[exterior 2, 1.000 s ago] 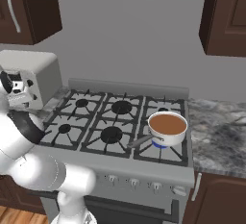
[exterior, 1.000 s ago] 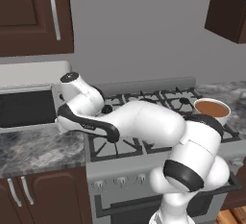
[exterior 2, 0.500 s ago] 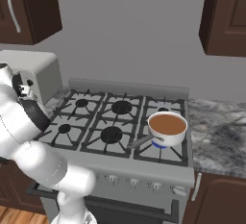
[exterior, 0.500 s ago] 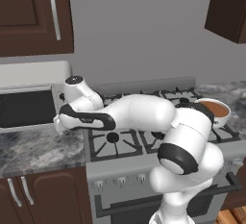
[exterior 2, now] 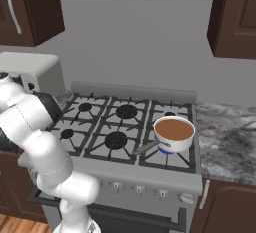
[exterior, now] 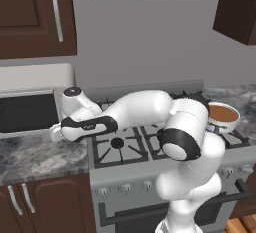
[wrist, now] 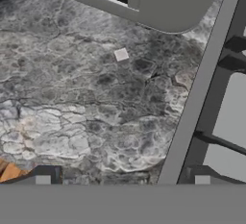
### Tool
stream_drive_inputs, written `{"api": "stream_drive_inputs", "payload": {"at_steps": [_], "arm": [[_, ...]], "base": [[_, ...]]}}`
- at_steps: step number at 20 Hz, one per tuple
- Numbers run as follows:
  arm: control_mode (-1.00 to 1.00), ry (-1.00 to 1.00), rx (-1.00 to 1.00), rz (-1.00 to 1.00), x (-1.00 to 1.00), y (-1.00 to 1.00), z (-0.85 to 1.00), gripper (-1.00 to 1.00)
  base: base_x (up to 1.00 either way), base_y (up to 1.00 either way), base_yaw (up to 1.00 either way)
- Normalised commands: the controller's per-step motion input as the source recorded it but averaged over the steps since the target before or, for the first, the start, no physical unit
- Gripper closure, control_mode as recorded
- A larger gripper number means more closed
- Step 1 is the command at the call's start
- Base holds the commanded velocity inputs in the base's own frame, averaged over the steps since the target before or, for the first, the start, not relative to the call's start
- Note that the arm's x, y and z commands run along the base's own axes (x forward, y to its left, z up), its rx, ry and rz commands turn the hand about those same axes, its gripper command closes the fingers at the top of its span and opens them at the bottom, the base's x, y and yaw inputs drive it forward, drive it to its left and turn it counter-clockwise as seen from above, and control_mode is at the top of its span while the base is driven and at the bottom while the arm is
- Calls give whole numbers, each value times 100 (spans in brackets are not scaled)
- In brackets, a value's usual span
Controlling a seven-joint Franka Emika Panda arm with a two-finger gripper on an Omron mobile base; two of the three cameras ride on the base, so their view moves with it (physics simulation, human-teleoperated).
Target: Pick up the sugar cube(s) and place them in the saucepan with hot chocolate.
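**Gripper over the counter, cube up ahead**

While the arm (exterior: 140,109) bends far out to its left side, the gripper (wrist: 122,180) hangs over the grey stone counter (wrist: 72,103). Seen from the hand, its two small dark tips sit near the bottom of the picture, one far to the left and one far to the right. They are spread wide, and nothing is between them but bare counter.

One small pale sugar cube (wrist: 121,54) lies on the counter well ahead of the tips. It sits a little nearer the left tip's side than the right one's. Nothing touches it. Just past the cube is the rounded front corner of a grey microwave (wrist: 158,2) with a dark door.

Off to the gripper's right runs the straight metal edge of the stove (wrist: 202,83). Past that edge are dark grate bars with pale gaps between them.

From the left base view, the hand end of the arm reaches out over the counter in front of the microwave (exterior: 30,102), just beside the stove's left edge. The fingers are too hard to make out there.

The saucepan (exterior 2: 173,133) is far from the gripper, on the other side of the stove (exterior 2: 125,127). It stands on the front burner farthest from the hand. Smooth brown hot chocolate (exterior 2: 175,128) fills it, and its handle points toward the front of the stove. From the left base view the saucepan (exterior: 223,117) peeks out from behind the arm's big white elbow.
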Motion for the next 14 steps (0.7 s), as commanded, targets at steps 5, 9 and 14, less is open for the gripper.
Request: {"api": "stream_drive_inputs", "payload": {"at_steps": [5,9,14], "arm": [[-100,0,0,0,21,20,-12,-100],[-100,0,-2,-1,1,2,-6,-100],[-100,0,-3,-2,37,0,-27,-100]], "base": [[0,0,0],[0,0,0],[0,0,0]]}}
